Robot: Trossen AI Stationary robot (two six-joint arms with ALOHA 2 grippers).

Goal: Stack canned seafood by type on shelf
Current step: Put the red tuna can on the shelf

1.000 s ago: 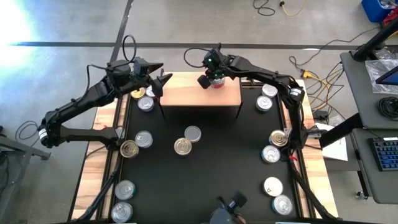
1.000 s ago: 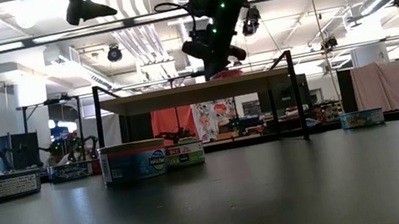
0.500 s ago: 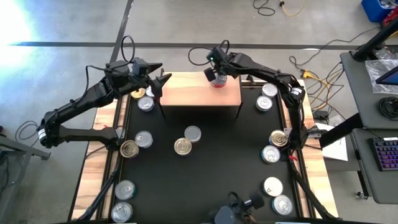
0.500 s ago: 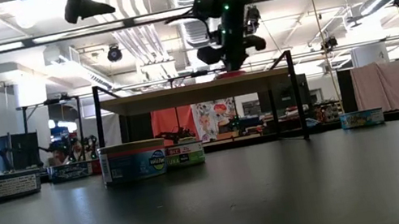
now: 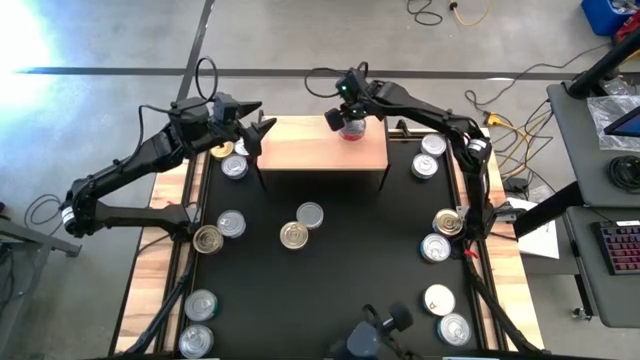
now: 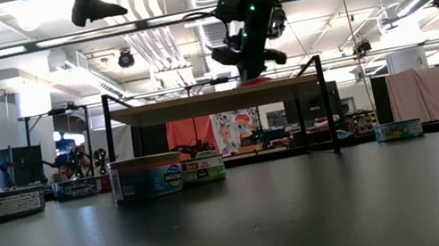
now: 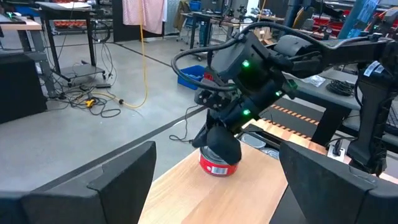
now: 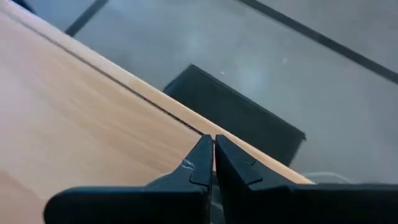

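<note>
The shelf (image 5: 300,152), a light-wood board on black legs, stands at the far edge of the black mat (image 5: 330,280). One red-sided can (image 7: 217,167) sits on the shelf's far right part. My right gripper (image 7: 222,146) hangs shut right over that can's lid, slanting down; in its own wrist view the shut tips (image 8: 210,144) point at the board's far edge and the can is hidden. My left gripper (image 5: 258,128) waits open, raised level off the shelf's left end. Several silver- and gold-lidded cans (image 5: 293,235) lie flat on the mat. My right gripper's shut fingers (image 7: 225,138) stand over the red can's lid (image 7: 211,157), coming from above and slanting down. The fingers cover the spot, so I cannot tell whether they touch the lid. The can stands upright on the shelf.
Cans line the mat's left side (image 5: 232,224) and right side (image 5: 436,247), with two near the middle (image 5: 309,213). In the low view a blue-labelled can (image 6: 147,177) stands in front of the shelf's legs (image 6: 326,104). Bare board lies left of the red can.
My right gripper has shifted a little toward the table's far edge above the red can and has rolled about its wrist, staying shut. The can has kept its place on the shelf.
</note>
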